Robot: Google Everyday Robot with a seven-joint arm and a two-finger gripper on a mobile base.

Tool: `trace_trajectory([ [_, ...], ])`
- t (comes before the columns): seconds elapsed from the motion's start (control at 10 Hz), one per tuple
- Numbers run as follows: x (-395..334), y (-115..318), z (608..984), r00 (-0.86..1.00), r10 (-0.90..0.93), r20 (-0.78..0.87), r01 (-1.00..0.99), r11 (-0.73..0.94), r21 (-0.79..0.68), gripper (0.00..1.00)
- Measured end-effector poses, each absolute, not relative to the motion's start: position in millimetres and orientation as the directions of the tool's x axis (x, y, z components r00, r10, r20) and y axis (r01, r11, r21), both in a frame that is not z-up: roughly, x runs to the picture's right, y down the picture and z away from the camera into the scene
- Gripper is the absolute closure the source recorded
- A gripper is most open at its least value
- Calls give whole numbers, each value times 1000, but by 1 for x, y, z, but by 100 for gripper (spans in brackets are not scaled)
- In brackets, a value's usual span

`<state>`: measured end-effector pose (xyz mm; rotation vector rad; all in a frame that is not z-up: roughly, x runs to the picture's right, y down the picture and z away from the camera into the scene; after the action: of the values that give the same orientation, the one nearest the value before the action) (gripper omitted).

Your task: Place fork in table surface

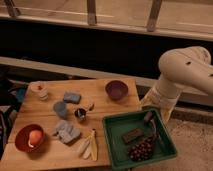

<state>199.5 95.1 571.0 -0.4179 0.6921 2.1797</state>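
The light brown wooden table surface (pixel 102 102) fills the left and middle. A short, thin, pale sliver that looks like the fork (pixel 91 106) sticks out to the right from the small dark metal cup (pixel 80 115). My white arm comes in from the upper right and reaches down over the green tray (pixel 112 145) at the table's right front. My gripper (pixel 148 119) is dark and hangs high over the tray's back right part, well to the right of the fork.
The tray holds a dark brown block (pixel 132 135) and dark grapes (pixel 142 149). On the table are a purple bowl (pixel 116 90), a red bowl (pixel 22 145) holding an orange ball, several blue-grey sponges (pixel 71 97), cream-yellow elongated pieces (pixel 89 145) and a small white cup (pixel 39 90).
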Motion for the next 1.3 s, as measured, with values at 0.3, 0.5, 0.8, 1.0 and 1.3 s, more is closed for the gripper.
trace_trajectory([
  [0.3, 163, 85, 567, -572, 659, -489, -817, -511, 267, 29],
  [0.5, 107, 76, 574, -481, 704, -523, -871, -454, 189, 29],
  [0.8, 29, 74, 581, -324, 753, -572, -933, -356, 60, 29],
  [1.0, -2, 76, 581, -261, 762, -593, -944, -331, -9, 29],
  [1.3, -1, 76, 581, -262, 762, -592, -944, -330, -8, 29],
])
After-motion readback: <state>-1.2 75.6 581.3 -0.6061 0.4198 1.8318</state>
